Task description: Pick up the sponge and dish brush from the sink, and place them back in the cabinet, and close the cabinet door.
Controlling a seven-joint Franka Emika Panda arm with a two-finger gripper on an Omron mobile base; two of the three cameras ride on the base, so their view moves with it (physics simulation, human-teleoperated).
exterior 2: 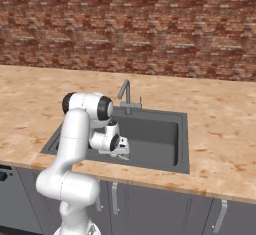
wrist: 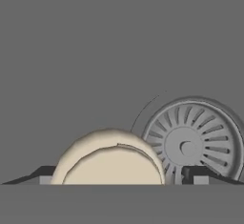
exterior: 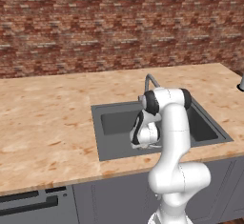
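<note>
The dish brush (wrist: 112, 163) lies on the dark grey floor of the sink (wrist: 119, 51), its round cream-white head facing the hand camera. My gripper (wrist: 122, 180) is open, with one fingertip on each side of the head; the right one stands clearly apart from it. From the base cameras, the hand (exterior: 143, 135) reaches down into the sink (exterior: 112, 142), and the gripper (exterior 2: 122, 151) hangs low over the front part of the basin (exterior 2: 155, 139). The sponge is out of view.
A round metal drain (wrist: 190, 144) sits just right of the brush head. The slim faucet (exterior: 150, 81) (exterior 2: 126, 95) rises behind the sink. Light wood-grain countertop (exterior: 47, 113) surrounds the basin, with a brick wall behind and grey under-counter cabinets (exterior 2: 150, 204) below.
</note>
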